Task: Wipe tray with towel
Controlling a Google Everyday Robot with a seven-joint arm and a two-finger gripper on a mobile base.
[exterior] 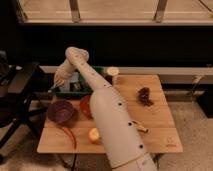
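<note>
A green tray [98,73] stands at the back left of the wooden table [155,117]. A pale towel [74,79] lies inside the tray, toward its left half. My white arm rises from the bottom centre, bends over the tray and comes down to the gripper [58,83]. The gripper is at the tray's left end, just left of the towel. I cannot tell whether it touches the towel. The arm hides the middle of the tray.
In front of the tray are a purple bowl [61,111], a red bowl [85,106], a red pepper [69,136] and an orange fruit [93,134]. A white cup [112,73] stands right of the tray, with a brown cluster [145,95] further right. A black chair [19,95] is to the left.
</note>
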